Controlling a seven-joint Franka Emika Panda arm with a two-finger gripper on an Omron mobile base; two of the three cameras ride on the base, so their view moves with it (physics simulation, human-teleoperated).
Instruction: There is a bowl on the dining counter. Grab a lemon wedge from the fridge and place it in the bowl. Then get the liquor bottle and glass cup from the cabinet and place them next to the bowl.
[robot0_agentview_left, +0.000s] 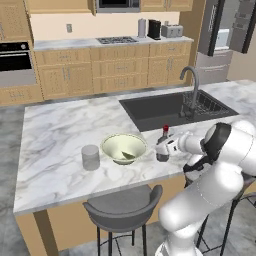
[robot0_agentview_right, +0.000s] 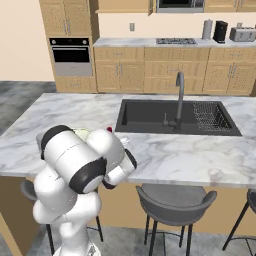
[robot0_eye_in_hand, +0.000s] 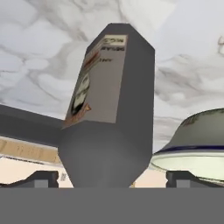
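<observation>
we are keeping our hand (robot0_agentview_left: 163, 148) spread wide around the liquor bottle (robot0_agentview_left: 163, 145), which is standing on the counter (robot0_agentview_left: 60, 130) just right of the bowl (robot0_agentview_left: 124, 148). the glass cup (robot0_agentview_left: 90, 157) is sitting left of the bowl.

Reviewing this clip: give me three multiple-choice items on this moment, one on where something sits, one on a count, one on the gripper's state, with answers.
1. Where does the liquor bottle stand?
A. In the sink
B. On the counter, right of the bowl
C. On the stool

2. How many things stand on the counter beside the bowl?
A. One
B. Two
C. Four

3. What state is the gripper in?
A. Open, fingers either side of the bottle
B. Shut, nothing between
C. Shut on the bowl

Answers: 1 B, it stands by the bowl's right rim; 2 B, bottle and glass cup; 3 A, fingertips spread wide in the hand view.
</observation>
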